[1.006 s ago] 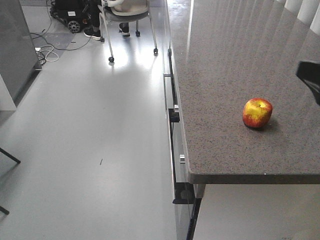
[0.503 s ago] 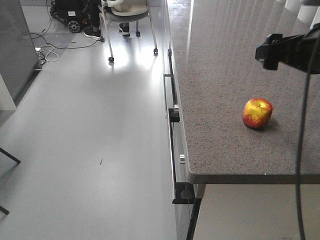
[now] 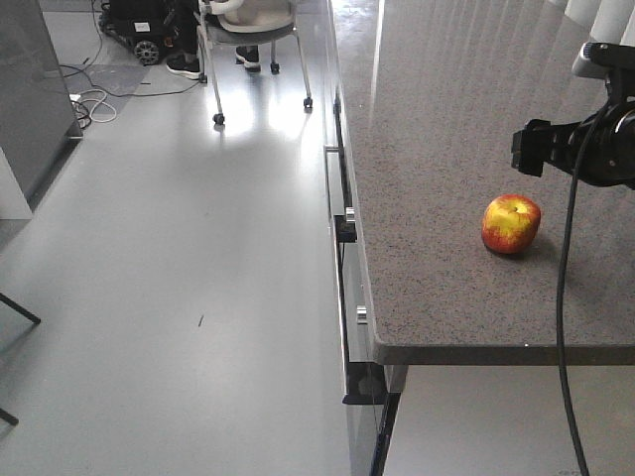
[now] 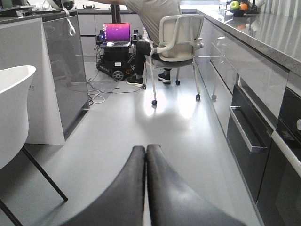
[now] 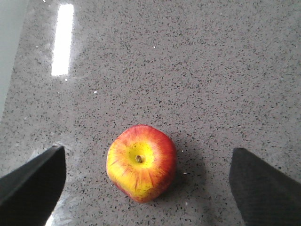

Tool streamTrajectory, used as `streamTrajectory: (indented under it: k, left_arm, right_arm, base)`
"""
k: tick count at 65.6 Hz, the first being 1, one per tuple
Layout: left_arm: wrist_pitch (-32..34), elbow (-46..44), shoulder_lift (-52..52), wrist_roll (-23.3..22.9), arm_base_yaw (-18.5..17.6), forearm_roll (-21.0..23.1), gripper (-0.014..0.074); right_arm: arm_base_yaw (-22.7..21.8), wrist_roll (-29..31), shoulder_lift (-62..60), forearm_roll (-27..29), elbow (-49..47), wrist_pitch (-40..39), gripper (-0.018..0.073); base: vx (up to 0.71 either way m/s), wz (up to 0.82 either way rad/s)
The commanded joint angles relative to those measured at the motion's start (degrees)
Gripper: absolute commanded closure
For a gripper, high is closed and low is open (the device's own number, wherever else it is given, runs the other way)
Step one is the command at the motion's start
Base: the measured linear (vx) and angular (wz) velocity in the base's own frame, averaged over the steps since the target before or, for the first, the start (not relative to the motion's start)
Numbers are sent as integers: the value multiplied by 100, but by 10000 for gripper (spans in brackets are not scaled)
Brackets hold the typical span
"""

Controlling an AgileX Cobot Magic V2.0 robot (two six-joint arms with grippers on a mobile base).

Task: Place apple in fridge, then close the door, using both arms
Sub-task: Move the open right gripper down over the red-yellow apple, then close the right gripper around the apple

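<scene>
The apple point(image 3: 512, 224), red with yellow patches, rests on the speckled grey counter point(image 3: 446, 99) near its front right. In the right wrist view the apple point(image 5: 141, 162) lies stem-up, directly below my right gripper point(image 5: 146, 151). That gripper is open, its two dark fingers point(image 5: 33, 179) wide apart on either side of the apple and not touching it. My right arm point(image 3: 585, 149) hangs over the counter just above and right of the apple. My left gripper point(image 4: 146, 148) is shut with nothing in it, pointing down the aisle above the floor. The fridge and its door are out of view.
A dark grey flat panel point(image 3: 30, 89) stands at the left of the aisle. Counter drawers with handles point(image 4: 247, 132) line the right side. A person sits on a wheeled chair point(image 4: 176, 37) at the far end, with cables point(image 3: 89, 99) on the floor. A white seat point(image 4: 14, 94) is close on the left.
My right arm has come in from the right edge over the counter, then dropped lower and closer to the apple. The apple has not moved.
</scene>
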State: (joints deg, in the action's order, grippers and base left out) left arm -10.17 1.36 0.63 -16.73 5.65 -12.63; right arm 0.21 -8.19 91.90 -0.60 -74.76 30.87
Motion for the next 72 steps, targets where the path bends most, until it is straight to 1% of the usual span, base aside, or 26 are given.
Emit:
streamTrajectory:
  k: [1, 6, 26, 48, 72]
  left_arm:
    - [392, -97, 89, 4, -49, 0, 602]
    - [392, -97, 89, 4, -49, 0, 602]
    - [392, -97, 89, 4, -49, 0, 602]
    - [392, -97, 89, 4, -49, 0, 602]
    - [392, -97, 89, 4, -49, 0, 602]
  right_arm:
    - [-10, 263, -205, 182, -202, -347, -103]
    - [-10, 502, -205, 406, -202, -436, -101]
    - [-15, 1189, 36, 728, -202, -530, -92]
    - [-15, 1244, 380, 721, -202, -1021, -86]
    - [-21, 1239, 800, 721, -202, -1101, -79]
  base:
    - [0, 0]
    - [0, 0]
    - [0, 0]
    - [0, 0]
    - [0, 0]
